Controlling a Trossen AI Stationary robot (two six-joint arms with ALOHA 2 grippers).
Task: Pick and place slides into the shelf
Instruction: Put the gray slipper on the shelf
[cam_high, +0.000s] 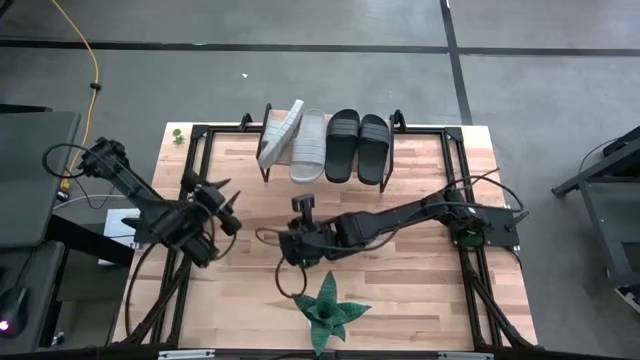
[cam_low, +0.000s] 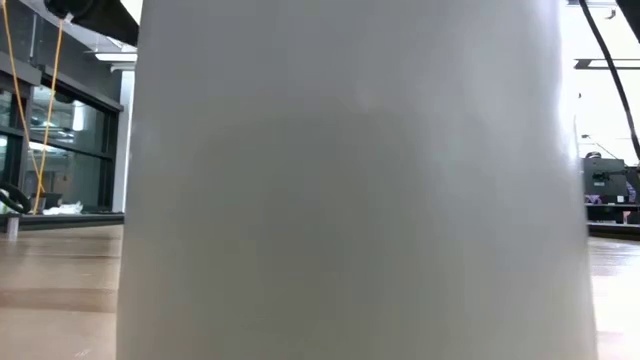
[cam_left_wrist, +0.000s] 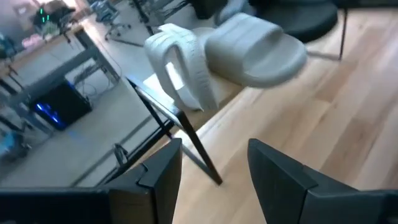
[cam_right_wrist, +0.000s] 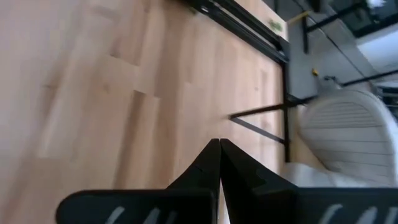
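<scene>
Four slides lie side by side on the shelf (cam_high: 266, 172) at the table's far edge. The two black ones (cam_high: 343, 145) (cam_high: 374, 148) lie flat on the right, and one pale slide (cam_high: 310, 146) lies flat beside them. The other pale slide (cam_high: 279, 134) stands tilted on its side edge at the shelf's left end, leaning against its mate; the left wrist view shows its strap (cam_left_wrist: 183, 68). My left gripper (cam_high: 228, 206) (cam_left_wrist: 214, 168) is open, on the near left of the shelf. My right gripper (cam_high: 303, 204) (cam_right_wrist: 219, 152) is shut and holds nothing, near the table's middle.
A green spiky plant (cam_high: 325, 310) stands near the table's near edge, close in front of my right wrist. A wide pale cylinder (cam_low: 350, 180) fills the low view. Black frame rails (cam_high: 460, 160) run along the table's sides. Bare wood (cam_high: 420, 270) lies on the right.
</scene>
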